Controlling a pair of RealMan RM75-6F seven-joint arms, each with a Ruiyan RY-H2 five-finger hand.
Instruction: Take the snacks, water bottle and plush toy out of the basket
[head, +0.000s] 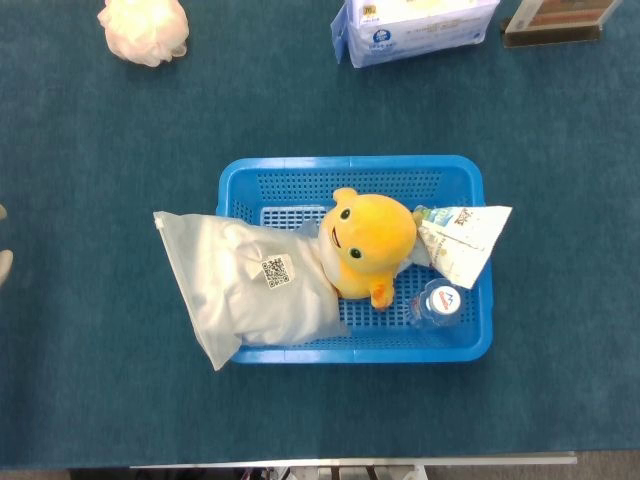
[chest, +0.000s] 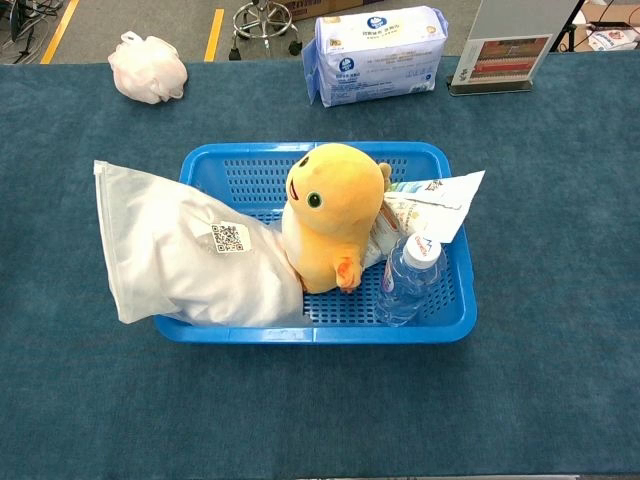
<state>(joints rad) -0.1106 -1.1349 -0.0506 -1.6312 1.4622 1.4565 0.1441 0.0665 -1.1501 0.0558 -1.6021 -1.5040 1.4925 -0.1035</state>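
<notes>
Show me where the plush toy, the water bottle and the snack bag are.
plush toy (chest: 325, 215): chest view, on its yellow body.
water bottle (chest: 405, 280): chest view, on its clear side.
snack bag (head: 462, 238): head view, on its white front.

Left hand (head: 4, 265): only pale rounded sliver visible.

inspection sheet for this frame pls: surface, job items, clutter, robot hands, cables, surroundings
Surface: teal cloth-covered table, flat.
Job's things: blue basket at centre; yellow plush toy upright inside; water bottle upright in the near right corner; snack packet leaning over the right rim. All still in the basket.
Clutter: white zip bag with QR label, overhanging the basket's left rim; bath pouf, tissue pack, sign stand along the far edge.
Robot hands: a pale sliver at the head view's left edge, possibly the left; right nothing seen.
Cables: black ones on the floor beyond the table, far left.
Surroundings: floor with yellow lines, chair base.
</notes>
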